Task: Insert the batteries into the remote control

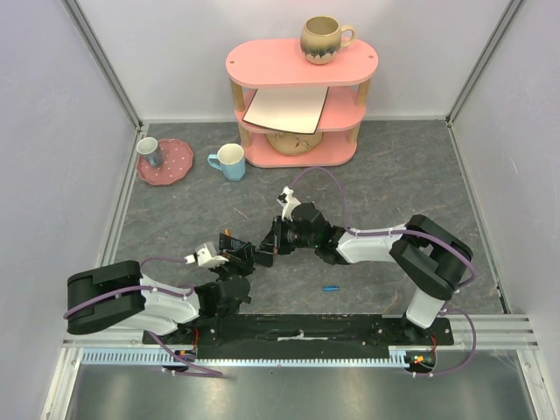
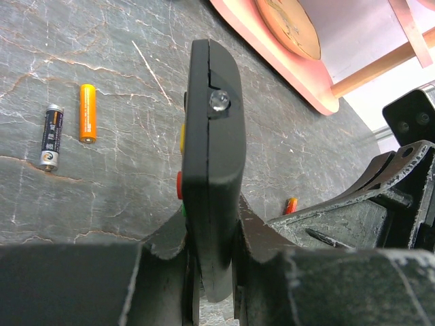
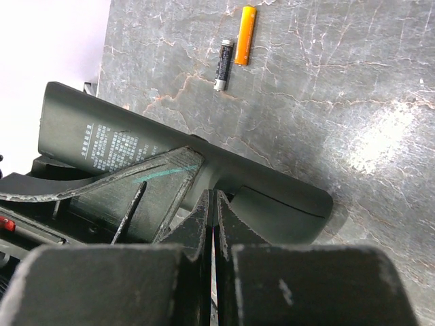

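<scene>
Over the middle of the table (image 1: 394, 175), seen from above, the left tool (image 1: 234, 255) and right tool (image 1: 269, 241) meet almost tip to tip. A blue battery (image 1: 330, 287) lies on the surface well apart from them, toward the right arm.

From the left wrist, the remote control (image 2: 212, 170) stands edge-on, pinched around its middle between this tool's fingers and lifted off the table, probably to steady it for the other arm. It is slim and black, with coloured buttons showing along one side. An orange battery (image 2: 87, 112) and a dark battery (image 2: 51, 136) lie side by side, not touching, on the table beyond.

From the right wrist, the right tool's fingers (image 3: 197, 224) are pressed together and hold nothing. Their tips sit at the remote's printed back, I judge to work the battery cover. Every battery in view lies on the table.
</scene>
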`<move>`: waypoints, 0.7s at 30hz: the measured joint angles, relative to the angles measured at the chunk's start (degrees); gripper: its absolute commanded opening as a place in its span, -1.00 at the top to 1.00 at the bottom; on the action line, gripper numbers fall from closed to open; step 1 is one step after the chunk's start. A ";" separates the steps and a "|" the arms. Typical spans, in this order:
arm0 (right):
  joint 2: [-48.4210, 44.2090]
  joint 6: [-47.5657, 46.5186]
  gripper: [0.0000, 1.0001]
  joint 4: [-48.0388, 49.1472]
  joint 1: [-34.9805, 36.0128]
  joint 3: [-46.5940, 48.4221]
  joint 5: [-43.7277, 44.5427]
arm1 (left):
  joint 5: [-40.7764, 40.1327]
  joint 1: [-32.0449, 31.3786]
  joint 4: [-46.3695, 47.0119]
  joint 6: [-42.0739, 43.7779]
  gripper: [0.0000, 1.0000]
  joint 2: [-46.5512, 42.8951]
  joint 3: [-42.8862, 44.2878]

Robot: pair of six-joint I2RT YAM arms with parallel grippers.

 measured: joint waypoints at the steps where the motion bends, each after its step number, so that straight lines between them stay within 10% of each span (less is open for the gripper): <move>1: 0.04 0.17 1.00 0.28 0.00 0.00 -0.09 | 0.00 0.00 -0.04 -0.02 0.96 -0.02 0.00; 21: 1.81 1.29 1.00 3.23 0.11 0.00 -1.22 | -0.04 0.00 -1.36 -0.39 0.96 -0.87 0.00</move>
